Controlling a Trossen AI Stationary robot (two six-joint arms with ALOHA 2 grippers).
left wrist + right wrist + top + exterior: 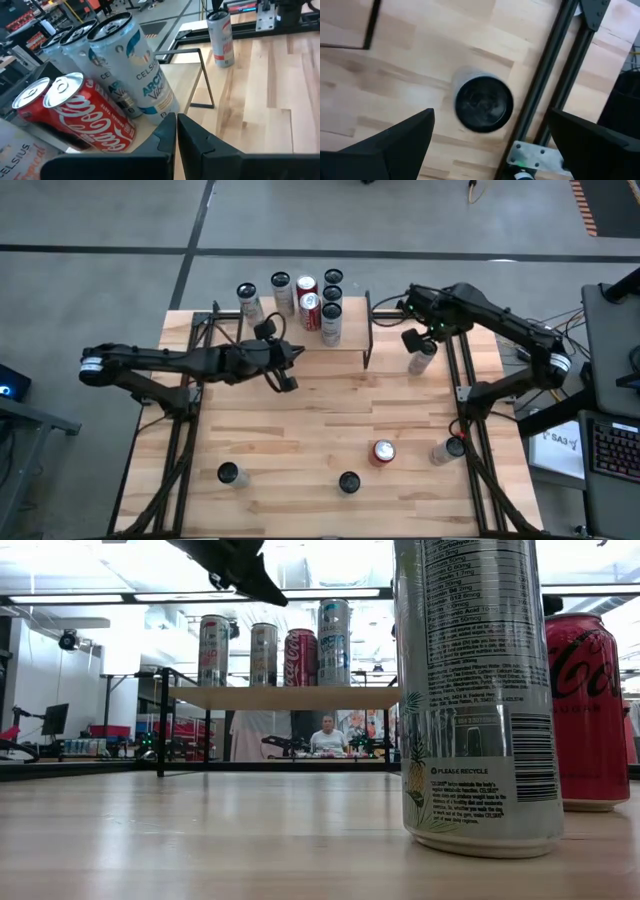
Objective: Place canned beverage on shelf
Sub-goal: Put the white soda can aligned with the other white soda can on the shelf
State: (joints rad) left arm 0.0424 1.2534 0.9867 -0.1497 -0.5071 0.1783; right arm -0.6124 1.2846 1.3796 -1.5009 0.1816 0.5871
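Plank-topped bench [300,430] in an open workshop, carrying cans, a low shelf and two dark arms.

Right pincer [420,338]: fingers spread wide, empty, poised directly over a standing can [483,103] near the bench's right rail, just beside the shelf's right end. The wrist view looks straight down on the can's dark top between the two fingers; no contact visible. Judged to be the next can lined up for pickup.

Left pincer [285,375]: fingers pressed together, holding nothing, at the shelf's front edge, near the stocked cans.

Shelf [350,340]: light board on thin black legs, at the bench's far edge. Holds a cluster of about seven cans, upright, packed close: pale tall cans [137,65] and red cola cans [80,117]. The board's right part is bare.

Remaining stock on the bench: four cans along the near side, well apart from the shelf: one dark-topped at the left [229,473], one dark-topped at centre [348,481], one red [383,452], one pale by the right rail [447,450].

Status, as judged: well over half done; five cans left, including the one under the right pincer.
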